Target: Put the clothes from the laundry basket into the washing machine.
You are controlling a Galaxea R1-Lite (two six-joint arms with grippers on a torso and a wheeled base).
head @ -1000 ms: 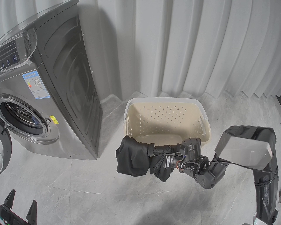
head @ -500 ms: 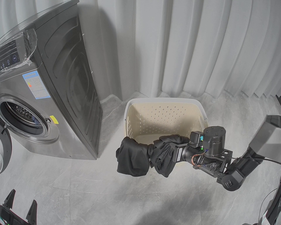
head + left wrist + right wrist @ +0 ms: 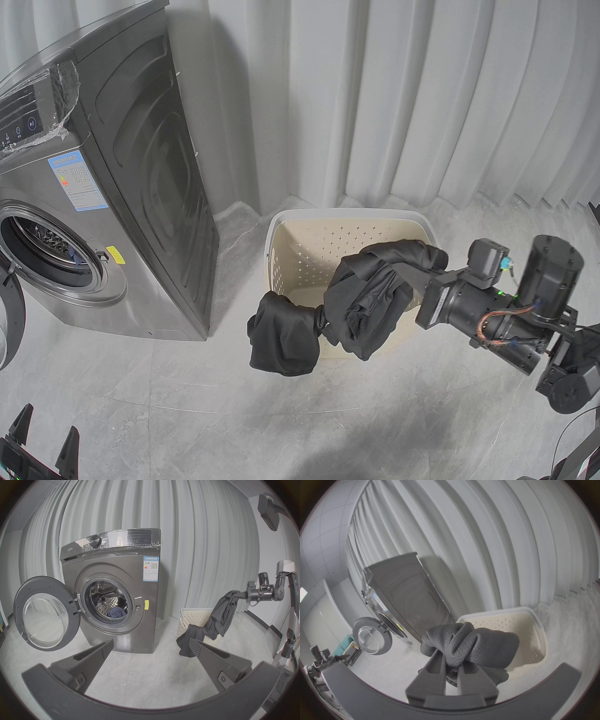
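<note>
My right gripper (image 3: 417,270) is shut on a black garment (image 3: 369,294) and holds it above the cream laundry basket (image 3: 350,215). Another black garment still drapes over the basket's near left rim and hangs down outside. In the right wrist view the two fingers (image 3: 437,667) pinch a bunched fold of the garment (image 3: 470,644). The grey washing machine (image 3: 94,187) stands at the left with its door (image 3: 43,614) swung open; a blue item (image 3: 116,612) lies in the drum. My left gripper (image 3: 44,437) is open at the front left.
White curtains (image 3: 406,94) hang behind the basket. Grey tiled floor (image 3: 187,406) lies between the washing machine and the basket. The open door (image 3: 7,319) juts out at the far left edge.
My right gripper has risen and drawn back to the right, lifting the black garment up over the basket; another stays hung over the rim. The left gripper has stayed put.
</note>
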